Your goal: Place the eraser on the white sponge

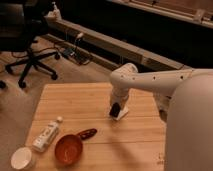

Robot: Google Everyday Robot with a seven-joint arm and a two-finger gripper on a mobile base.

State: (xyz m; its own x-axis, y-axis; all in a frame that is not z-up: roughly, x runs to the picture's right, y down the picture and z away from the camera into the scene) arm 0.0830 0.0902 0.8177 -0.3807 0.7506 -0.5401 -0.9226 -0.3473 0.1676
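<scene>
- My hand point(116, 111) is down just right of the middle of the frame, still moving over the white sponge point(121, 114), which pokes out pale at its lower right edge.
- The eraser point(114, 110) is the dark block at the tip of my hand, so I'd say I'm gripping it, and it looks to be over the sponge. Can't tell from here whether it's actually touching or how far above it is.
- What could go wrong: the sponge is small and thin, and the eraser seems to hang over its left edge rather than dead centre. If I let go like this it might tip off onto the counter point(75, 100).
- Also, if I press down too hard the sponge could slide on the smooth wood, and pulling away at an angle could drag the eraser off with me.
- Soft pad under a hard little block, so I'd guess it could wobble on release too.
- Head count: one eraser, one white sponge.
- Lower left of the frame: one white tube point(47, 136), one round white cup point(22, 158) and one red scoop point(70, 147) with a dark-red handle.
- All three are well apart from the sponge, so I doubt I'd bump them.
</scene>
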